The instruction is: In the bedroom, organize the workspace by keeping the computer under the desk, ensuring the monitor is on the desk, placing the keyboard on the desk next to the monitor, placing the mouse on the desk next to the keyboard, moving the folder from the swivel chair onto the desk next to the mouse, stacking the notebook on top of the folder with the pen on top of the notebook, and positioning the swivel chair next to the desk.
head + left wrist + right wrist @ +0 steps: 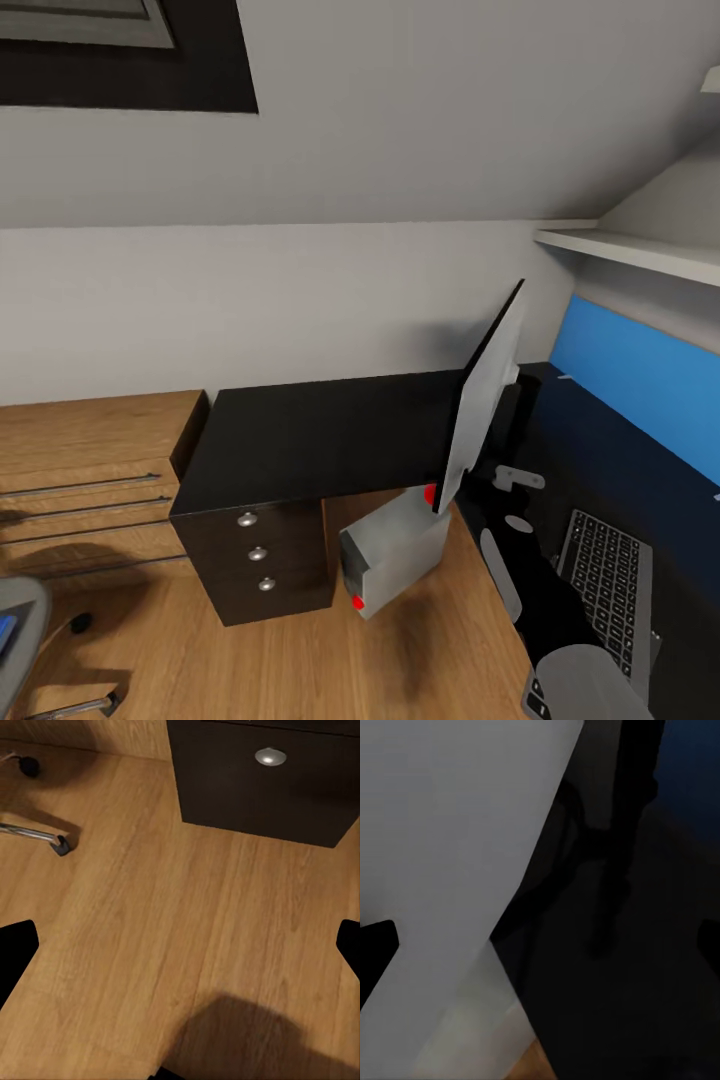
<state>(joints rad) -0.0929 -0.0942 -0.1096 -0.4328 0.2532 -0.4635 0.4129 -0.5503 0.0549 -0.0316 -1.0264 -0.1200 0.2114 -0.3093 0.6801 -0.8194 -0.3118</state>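
Room: wood floor (pixel 250 660), grey wall, blue panel at right.
Desk (pixel 320 430): one, black, centre frame, three drawer knobs.
Monitor (pixel 485 395): one, tilted, at desk's right end.
Keyboard (pixel 605 580): one, lower right.
Computer (pixel 395 550): one, grey, below monitor.
Left gripper (pixel 180 945): jaws spread above floor.
Right gripper (pixel 540 945): spread, beside monitor.

The tabletop (pixel 320 430) lies bare toward 9 o'clock; the tilted monitor (pixel 485 400) blocks passage at 3 o'clock.
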